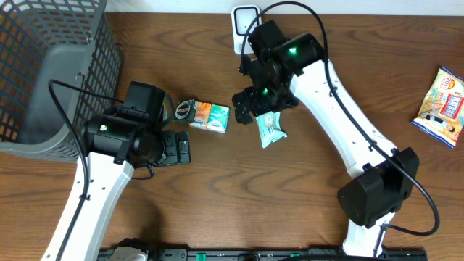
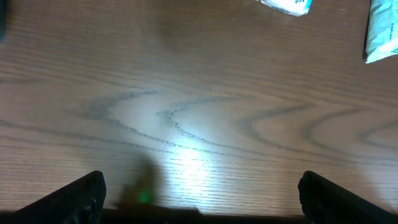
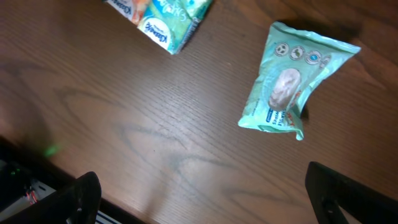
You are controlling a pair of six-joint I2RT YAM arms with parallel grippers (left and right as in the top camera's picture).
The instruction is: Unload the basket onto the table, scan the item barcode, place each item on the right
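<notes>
hovering the right gripper (image 3: pixel 202 183) just beside the teal pouch (image 3: pixel 292 81), jaws standing fully apart and gripping nothing. finding the pouch lying flat on the wooden table (image 3: pixel 155 137), printed face up, touching neither finger. keeping the left gripper (image 2: pixel 200 183) well left of the pouch, likewise spread wide and empty. judging the pick as the step in hand: centring over the pouch's middle, closing across its width rather than on a crimped end, lifting gently, then turning the likely barcode side toward the white device (image 1: pixel 245 22) beyond the pouch, probably the scanner.
</notes>
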